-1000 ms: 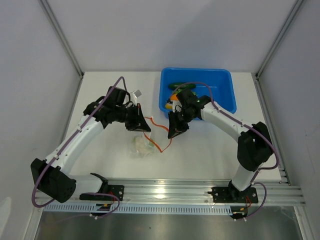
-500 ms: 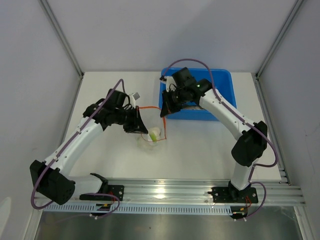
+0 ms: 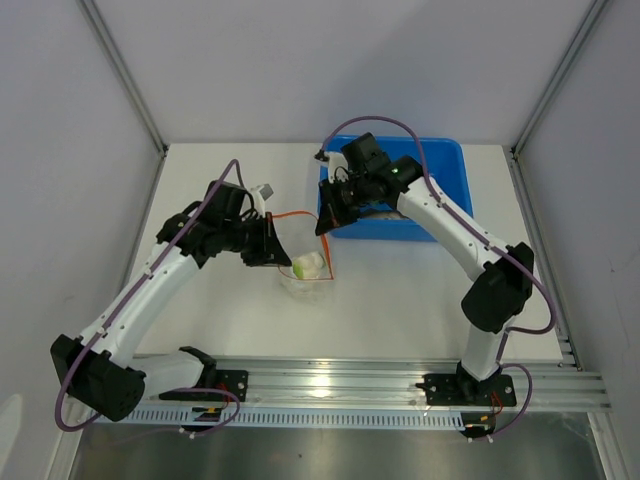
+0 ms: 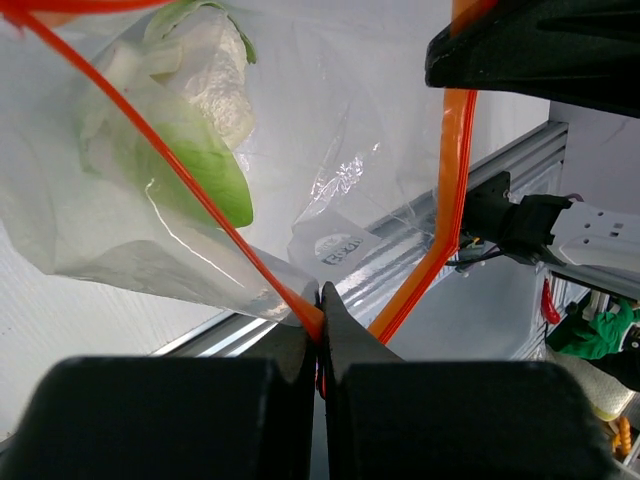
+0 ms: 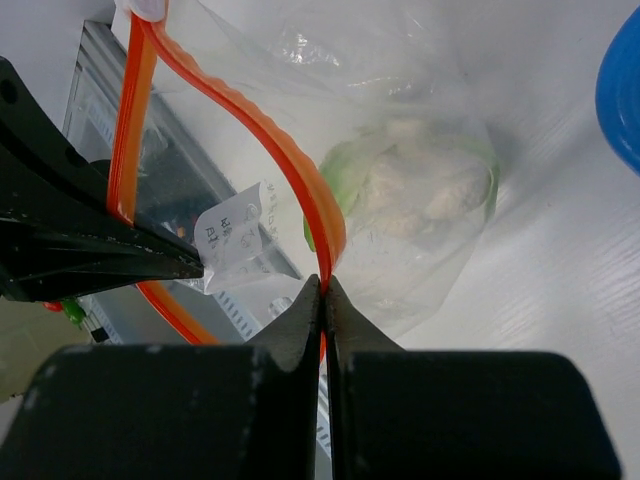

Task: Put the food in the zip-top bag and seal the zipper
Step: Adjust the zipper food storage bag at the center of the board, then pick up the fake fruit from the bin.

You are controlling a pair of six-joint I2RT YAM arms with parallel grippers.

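Note:
The clear zip-top bag hangs between my two grippers with its mouth held open. The white cauliflower with green leaves lies inside it, also seen in the left wrist view and the right wrist view. My left gripper is shut on the orange-red zipper at the bag's left side. My right gripper is shut on the zipper at the right side, by the bin's near-left corner. The other food is hidden behind my right arm.
The blue plastic bin stands at the back right of the white table, partly covered by my right arm. A metal rail runs along the near edge. Grey walls close in both sides.
My right gripper lifted its side of the bag's mouth. My right gripper moved back toward the bin. The cauliflower still lies in the bag.

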